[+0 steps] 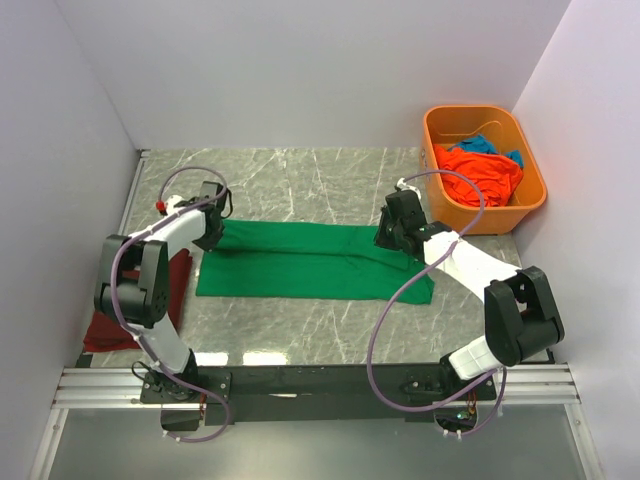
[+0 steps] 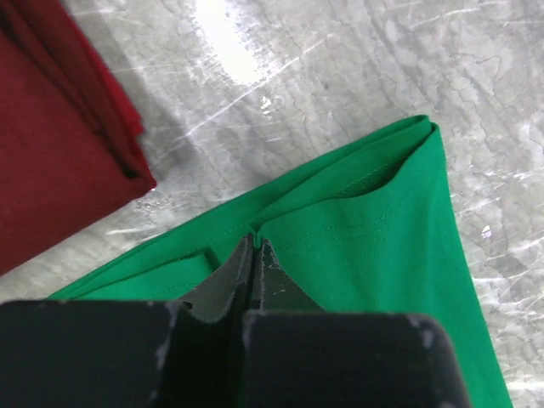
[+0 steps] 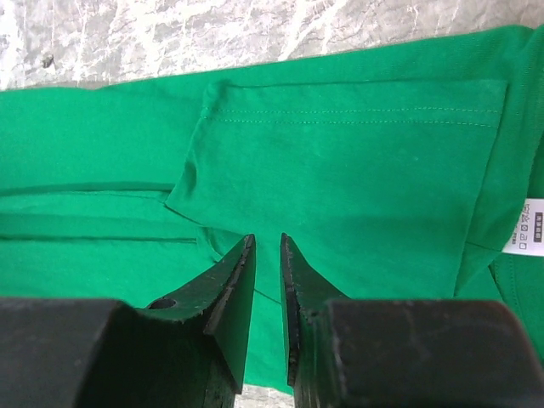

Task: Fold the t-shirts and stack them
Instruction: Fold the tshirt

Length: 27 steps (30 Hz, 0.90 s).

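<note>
Bright green soft cloth t-shirt (image 1: 310,262): It is lying as a long flat strip across the middle of the top view, on the grey marble tabletop (image 1: 300,170). Lying this way, it is giving each arm one end to reach.

Left jaws: The left gripper (image 2: 255,242) is sitting at the left end of the strip. Its jaws are squeezing shut on the edge of the green cloth, and the cloth is bunching a little at the tips.

Right jaws: The right gripper (image 3: 267,242) is hanging low over the right end of the strip. Its jaws are standing a little apart with a thin gap, and no cloth is showing between them.

Why both ends: I am guessing that the arms are getting ready to lift the strip and fold it shorter. The right jaws are needing to pinch the cloth first.

Dark red folded cloth t-shirt (image 1: 105,330): It is lying at the lower left of the top view, apart from the green one. It is looking like the start of the stack.

Rigid orange plastic tub (image 1: 478,218): It is sitting at the upper right, holding a crumpled orange cloth t-shirt (image 1: 485,170) and a blue cloth t-shirt (image 1: 490,145). These are not folded yet.
</note>
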Tool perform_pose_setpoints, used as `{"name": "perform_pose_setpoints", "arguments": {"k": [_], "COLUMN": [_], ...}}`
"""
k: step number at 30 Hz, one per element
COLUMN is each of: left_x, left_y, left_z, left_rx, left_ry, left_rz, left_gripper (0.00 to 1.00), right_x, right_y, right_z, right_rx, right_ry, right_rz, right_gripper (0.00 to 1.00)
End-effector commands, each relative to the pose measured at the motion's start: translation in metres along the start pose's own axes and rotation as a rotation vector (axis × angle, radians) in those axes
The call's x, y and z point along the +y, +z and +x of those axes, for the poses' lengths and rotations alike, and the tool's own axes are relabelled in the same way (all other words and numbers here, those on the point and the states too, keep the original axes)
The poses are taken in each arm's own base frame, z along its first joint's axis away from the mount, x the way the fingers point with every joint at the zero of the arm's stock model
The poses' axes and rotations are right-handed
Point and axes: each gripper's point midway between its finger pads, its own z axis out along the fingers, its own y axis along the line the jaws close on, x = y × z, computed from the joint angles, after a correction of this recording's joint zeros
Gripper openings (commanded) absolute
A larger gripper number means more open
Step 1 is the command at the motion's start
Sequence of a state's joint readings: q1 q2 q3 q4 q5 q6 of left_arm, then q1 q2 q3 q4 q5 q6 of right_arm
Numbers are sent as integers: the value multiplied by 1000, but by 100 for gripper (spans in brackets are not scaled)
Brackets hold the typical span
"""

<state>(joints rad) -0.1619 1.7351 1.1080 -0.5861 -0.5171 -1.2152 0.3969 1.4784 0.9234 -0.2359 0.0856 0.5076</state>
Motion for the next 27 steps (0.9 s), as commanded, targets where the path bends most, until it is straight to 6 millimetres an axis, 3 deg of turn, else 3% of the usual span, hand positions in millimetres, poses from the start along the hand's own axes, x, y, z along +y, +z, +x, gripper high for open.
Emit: {"name": "perform_pose_setpoints", "arguments": {"k": [1,9,16,21,27], "left_x": [-1,-2,2,1,-2], "left_y": [-8,-2,-10,-12,-11], "left_z": [-14,0,-3,-3,0], "left_rx": [-41,-4,-11,0,13], "left_ry": [-26,-25,-36,-43,-37], "left_rz": [38,99,128,153,163], "left_gripper": [1,11,29,31,31], "right_x": [-1,6,23,33,38], "right_y": [5,15,40,58,76], "right_z": [-1,-9,-30,-41,-38], "right_rx": [-12,5,22,32,59], "right_ry": [-8,-15,-29,-26,-40], "right_rz": [12,15,18,19,33], "right_gripper": [25,27,32,35,37]}}
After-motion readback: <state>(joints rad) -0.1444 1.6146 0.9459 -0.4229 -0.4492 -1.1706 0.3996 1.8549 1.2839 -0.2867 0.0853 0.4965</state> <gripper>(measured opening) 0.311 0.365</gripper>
